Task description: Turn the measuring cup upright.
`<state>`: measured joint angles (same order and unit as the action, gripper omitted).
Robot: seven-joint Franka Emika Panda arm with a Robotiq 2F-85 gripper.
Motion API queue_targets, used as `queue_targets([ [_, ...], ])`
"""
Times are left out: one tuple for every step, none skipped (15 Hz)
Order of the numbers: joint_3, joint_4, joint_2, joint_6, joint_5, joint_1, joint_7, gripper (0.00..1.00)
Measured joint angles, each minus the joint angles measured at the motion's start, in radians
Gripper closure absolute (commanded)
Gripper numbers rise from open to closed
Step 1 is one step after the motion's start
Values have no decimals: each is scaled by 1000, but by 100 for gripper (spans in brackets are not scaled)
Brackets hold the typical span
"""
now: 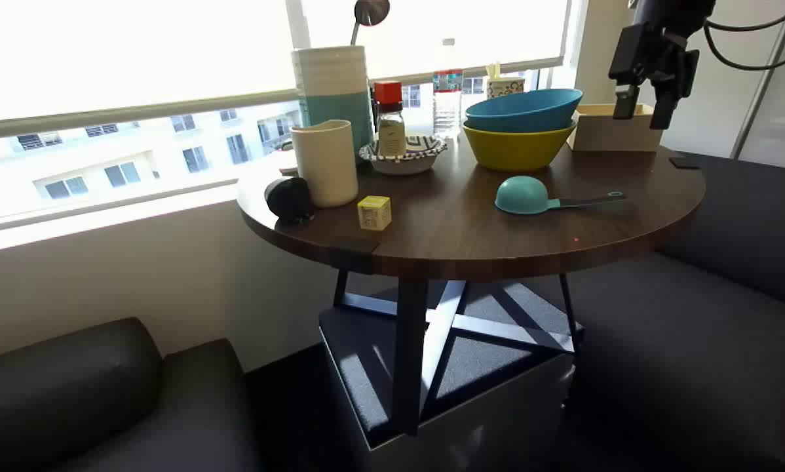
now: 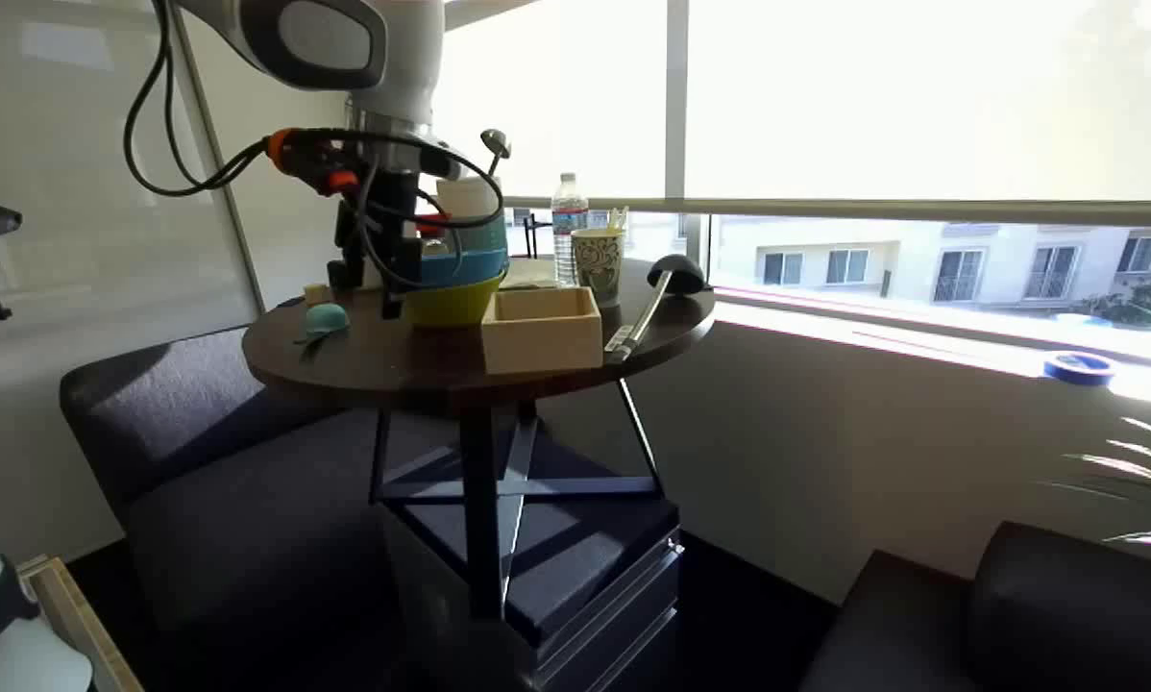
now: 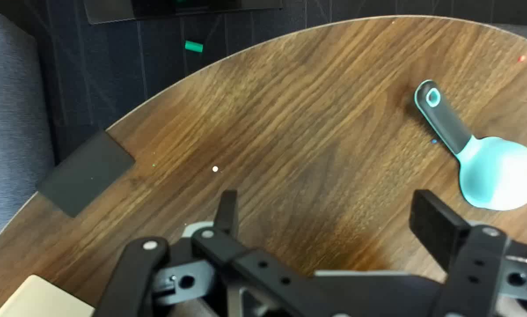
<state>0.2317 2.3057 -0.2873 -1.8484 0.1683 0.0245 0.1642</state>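
Teal cup (image 1: 522, 195) mouth-down, bowls (image 1: 521, 139) nested

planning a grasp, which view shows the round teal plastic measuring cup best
The wrist view: the round teal plastic measuring cup and its dark handle appear largest, whole, from above. Both exterior views show the cup smaller, side-on, dome up.

Round wood-grain surface (image 1: 432, 219); on it, measuring cup (image 1: 522, 196), dome uppermost; yellow bowl (image 1: 514, 151); open wooden box (image 2: 542, 348); cream vessel (image 1: 327, 167); small yellow cube (image 1: 374, 214); black-headed ladle (image 2: 650, 309) near wooden box; black patch (image 3: 87, 174) at edge.
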Motion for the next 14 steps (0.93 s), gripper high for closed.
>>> queue_targets([
  [0, 0, 0, 0, 0, 0, 0, 0],
  [0, 0, 0, 0, 0, 0, 0, 0],
  [0, 0, 0, 0, 0, 0, 0, 0],
  [0, 0, 0, 0, 0, 0, 0, 0],
  [0, 0, 0, 0, 0, 0, 0, 0],
  [-2, 0, 0, 0, 0, 2, 0, 0],
  [-4, 0, 0, 8, 0, 6, 0, 0],
  [-5, 0, 1, 30, 1, 9, 2, 0],
  [-5, 0, 4, 64, 3, 12, 8, 0],
  [-4, 0, 7, 101, 9, 17, 16, 0],
  [-1, 0, 13, 141, 21, 21, 28, 0],
  [2, 0, 19, 180, 36, 26, 42, 0],
  [6, 0, 27, 217, 54, 31, 58, 0],
  [10, -1, 35, 255, 79, 36, 79, 0],
])
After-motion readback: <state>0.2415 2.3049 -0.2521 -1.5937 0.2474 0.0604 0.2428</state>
